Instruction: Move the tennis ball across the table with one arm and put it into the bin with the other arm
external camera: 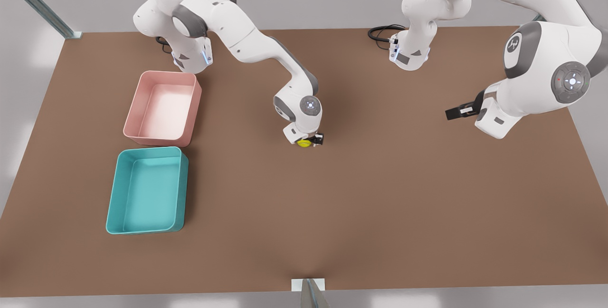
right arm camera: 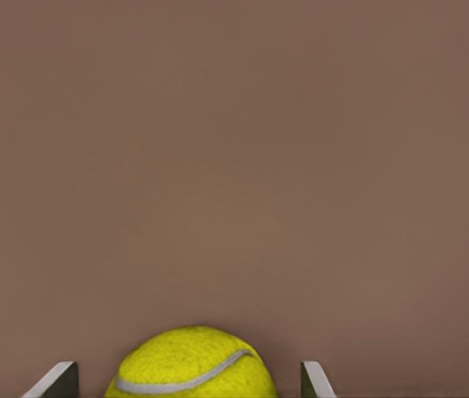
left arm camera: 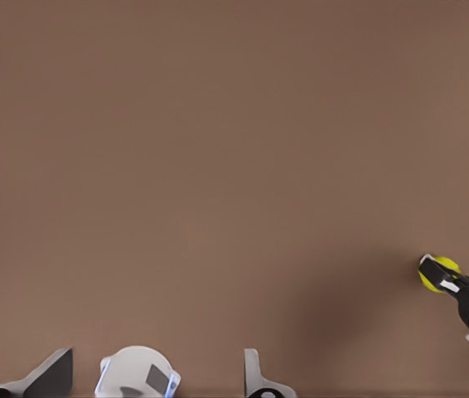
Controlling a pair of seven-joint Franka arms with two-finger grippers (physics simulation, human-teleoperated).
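Your right gripper hangs low at mid-table on a bent, downward-pointing arm, its fingers set apart on either side of the tennis ball, not touching it. Your left gripper waits raised on the front view's right, fingers spread wide, nothing between them.

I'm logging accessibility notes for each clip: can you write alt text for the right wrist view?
A yellow-green tennis ball with a pale curved seam sits between the right gripper's two open fingertips, with a gap on each side of the ball. Beyond it stretches the bare brown table.
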